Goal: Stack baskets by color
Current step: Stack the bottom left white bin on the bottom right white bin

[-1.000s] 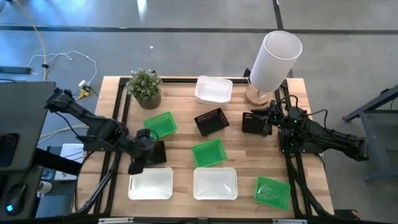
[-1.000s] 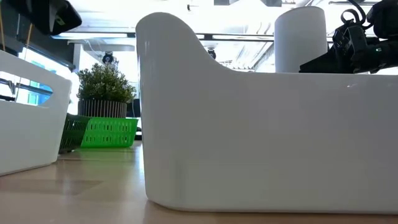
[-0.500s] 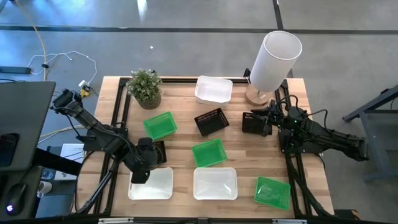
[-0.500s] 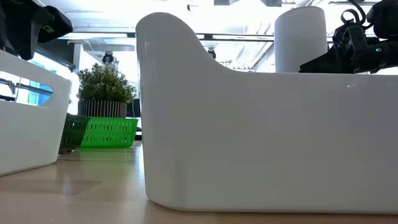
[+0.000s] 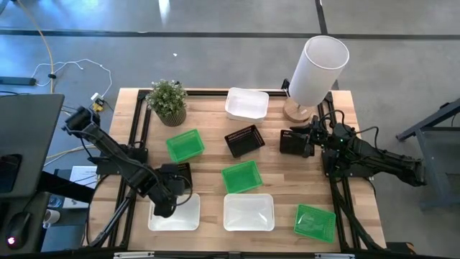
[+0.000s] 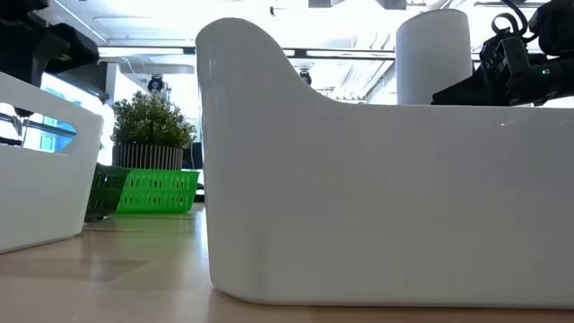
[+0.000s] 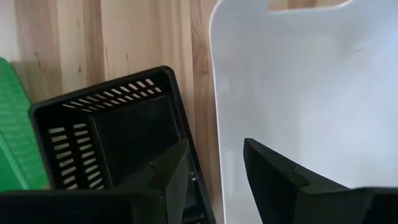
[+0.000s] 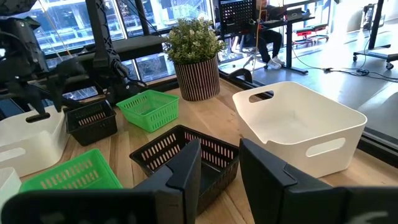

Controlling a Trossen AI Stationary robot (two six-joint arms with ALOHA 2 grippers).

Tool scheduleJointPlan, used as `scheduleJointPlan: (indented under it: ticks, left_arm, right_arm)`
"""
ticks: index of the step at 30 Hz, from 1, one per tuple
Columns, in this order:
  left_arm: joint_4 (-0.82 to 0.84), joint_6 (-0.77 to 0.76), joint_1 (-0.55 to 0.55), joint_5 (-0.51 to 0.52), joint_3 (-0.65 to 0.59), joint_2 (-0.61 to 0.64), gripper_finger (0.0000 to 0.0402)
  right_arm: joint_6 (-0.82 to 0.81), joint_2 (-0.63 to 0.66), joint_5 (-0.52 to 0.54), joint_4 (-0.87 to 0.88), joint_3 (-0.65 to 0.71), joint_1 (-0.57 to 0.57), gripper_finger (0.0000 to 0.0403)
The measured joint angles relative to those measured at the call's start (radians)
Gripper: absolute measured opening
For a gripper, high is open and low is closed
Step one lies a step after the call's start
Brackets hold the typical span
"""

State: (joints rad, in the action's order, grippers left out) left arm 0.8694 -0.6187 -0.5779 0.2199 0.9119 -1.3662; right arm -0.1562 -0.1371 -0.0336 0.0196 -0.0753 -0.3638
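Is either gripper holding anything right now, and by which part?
Nothing is held. The left gripper stands open over the rim of the front-left white basket; the right gripper hangs open and empty at the table's right.

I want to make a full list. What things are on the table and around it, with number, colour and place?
white baskets: three, white; one at the far edge in the middle, two at the near edge.
green baskets: three, green; one left of centre, one in the centre, one at the near right corner.
black baskets: three, black; one in the centre, one by the left arm, one by the right hand.
plant: one, green in a striped pot; far left corner.
cylinder: one, white, tall; far right corner.
table: one, wood.
cables: on the floor, far left.
left hand: open, over the edge of the near left white basket.
right hand: open, at the right side.
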Motion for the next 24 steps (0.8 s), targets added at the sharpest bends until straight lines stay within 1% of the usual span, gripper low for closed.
scheduleJointPlan:
  ticks: [7,19,24]
  left_arm:
    - [-0.002,-0.024,-0.021,-0.003,0.000,-0.058,0.0140]
    - [-0.009,-0.033,-0.025,-0.007,0.000,-0.135,0.0140]
    - [-0.041,-0.033,-0.025,-0.009,0.000,-0.159,0.0140]
  right_arm:
    - [0.000,0.000,0.000,0.000,0.000,0.000,0.0098]
    - [0.000,0.000,0.000,0.000,0.000,0.000,0.0098]
    - [0.000,0.000,0.000,0.000,0.002,0.000,0.0098]
